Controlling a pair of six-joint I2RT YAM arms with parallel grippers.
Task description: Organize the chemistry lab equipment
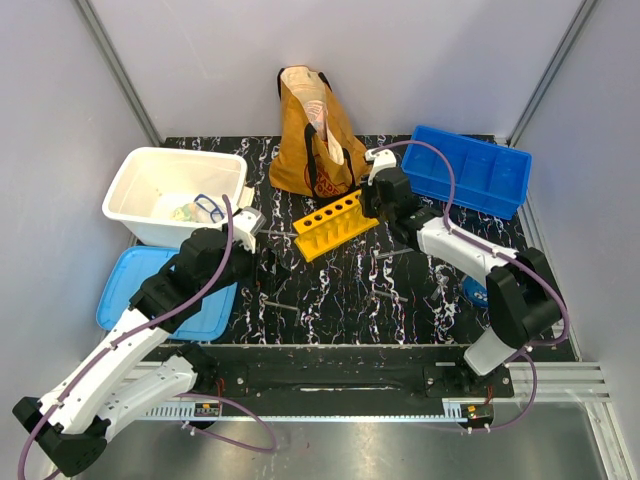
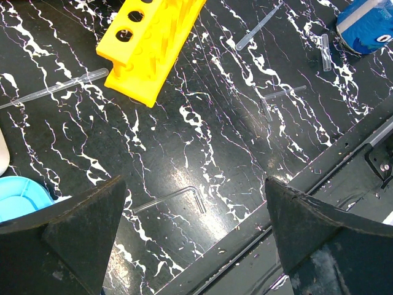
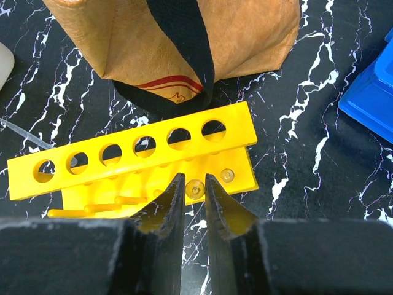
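Presently my right gripper point(image 3: 195, 184) sits narrowed at the right end of the rack point(image 3: 132, 150), just before the bag point(image 3: 123, 37), likely to fit its thin base; gripping or not, I cannot tell. My left gripper point(image 2: 193, 187) hangs released over loose tubes point(image 2: 58, 89).

The yellow test-tube rack point(image 1: 328, 224) has six round holes, all unfilled, and stands upright and diagonal at the middle of the bench point(image 1: 340, 300). A thin clear pipette point(image 2: 55, 89) lies flat just beside it. A bent clear rod point(image 2: 184, 195) lies flat nearer the front edge, well apart from it.
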